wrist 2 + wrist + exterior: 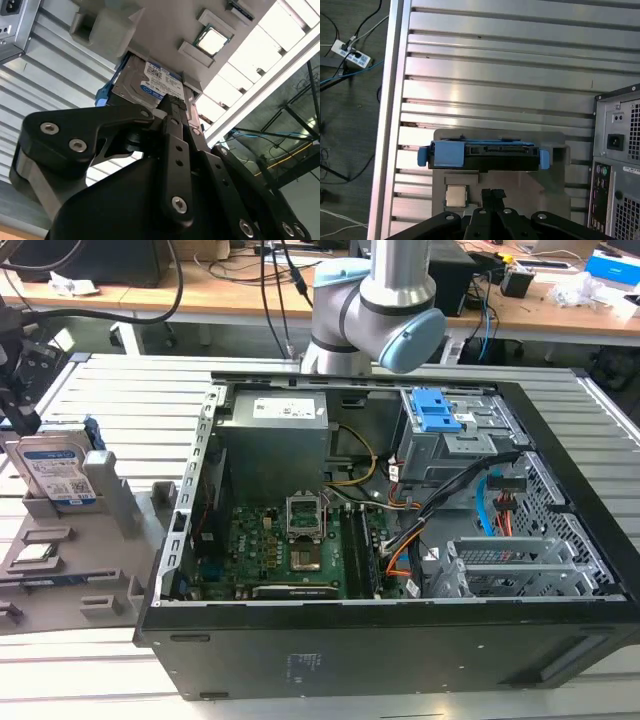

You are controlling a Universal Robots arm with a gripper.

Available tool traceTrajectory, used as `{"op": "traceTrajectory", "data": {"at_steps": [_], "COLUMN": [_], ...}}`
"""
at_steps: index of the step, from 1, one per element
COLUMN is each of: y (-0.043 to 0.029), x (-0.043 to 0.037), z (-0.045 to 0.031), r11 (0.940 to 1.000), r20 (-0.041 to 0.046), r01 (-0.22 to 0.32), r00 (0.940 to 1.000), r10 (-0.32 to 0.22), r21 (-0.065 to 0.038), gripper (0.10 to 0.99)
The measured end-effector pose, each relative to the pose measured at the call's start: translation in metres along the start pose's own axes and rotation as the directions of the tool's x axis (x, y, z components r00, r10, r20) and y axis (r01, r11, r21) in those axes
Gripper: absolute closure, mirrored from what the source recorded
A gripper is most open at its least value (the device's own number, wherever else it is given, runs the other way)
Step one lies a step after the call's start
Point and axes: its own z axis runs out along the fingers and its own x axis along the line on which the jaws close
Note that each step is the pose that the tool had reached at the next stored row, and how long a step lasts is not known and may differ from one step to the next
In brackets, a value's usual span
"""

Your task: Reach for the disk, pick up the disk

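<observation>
The disk (55, 472) stands on edge in a slot of a grey holder (112, 502) at the exterior view's left. It is silver with a white-and-blue label and blue rails. My black gripper (25, 420) hangs just above its upper edge, a little toward the exterior view's left, and is apart from it. In the first wrist view the disk (485, 152) shows edge-on, with the gripper (493, 192) a short way off, its fingers together and nothing between them. In the second wrist view the gripper (172, 102) points at the labelled disk (150, 82).
An open computer case (400, 640) lies on the slatted metal table (130, 390), to the right of the holder in the exterior view. A processor chip (35, 552) rests in the holder near the disk. The case's rear panel (617, 160) is close to the holder.
</observation>
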Motion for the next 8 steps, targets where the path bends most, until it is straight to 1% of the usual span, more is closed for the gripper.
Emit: {"op": "traceTrajectory", "data": {"at_steps": [3, 4, 8], "y": [0.0000, 0.0000, 0.0000], "x": [0.0000, 0.0000, 0.0000], "z": [0.0000, 0.0000, 0.0000], "r11": [0.9989, 0.9977, 0.9928], "r20": [-0.0017, -0.0025, -0.0045], "r01": [0.046, 0.068, 0.120], "r00": [0.9989, 0.9977, 0.9928], "r10": [-0.046, -0.068, -0.120], "r21": [0.000, 0.000, 0.000], "gripper": [0.980, 0.980, 0.980]}}
